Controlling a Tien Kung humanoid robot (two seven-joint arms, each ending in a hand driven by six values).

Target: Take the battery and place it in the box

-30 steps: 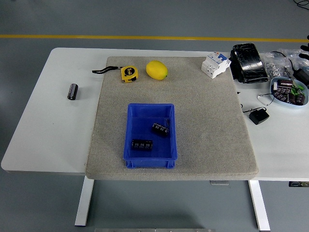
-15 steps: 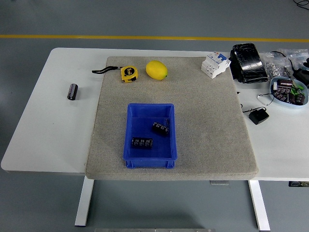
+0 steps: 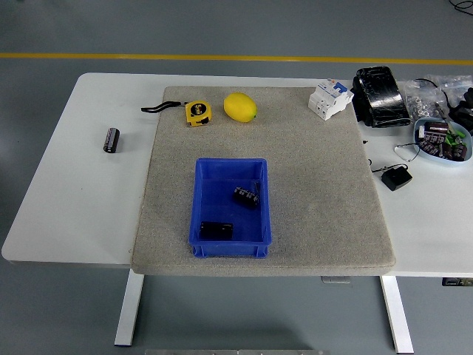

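Robot hand [image 3: 467, 100]: only a dark part shows at the right edge, over the far right of the tabletop [image 3: 74, 192]; I cannot tell how it is set.
Box [image 3: 230, 208]: blue, on the grey mat [image 3: 310, 192], well to the left of the robot hand and nearer the robot.
Batteries in box: one [image 3: 247, 196] mid-box, one [image 3: 216, 230] by the near wall.
Loose battery [image 3: 111, 139]: far left on the bare tabletop.
Dish [image 3: 442, 140]: holds more batteries, just nearer than the robot hand.

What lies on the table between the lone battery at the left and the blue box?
In the head view, between the battery and blue box lie bare white table and grey mat.
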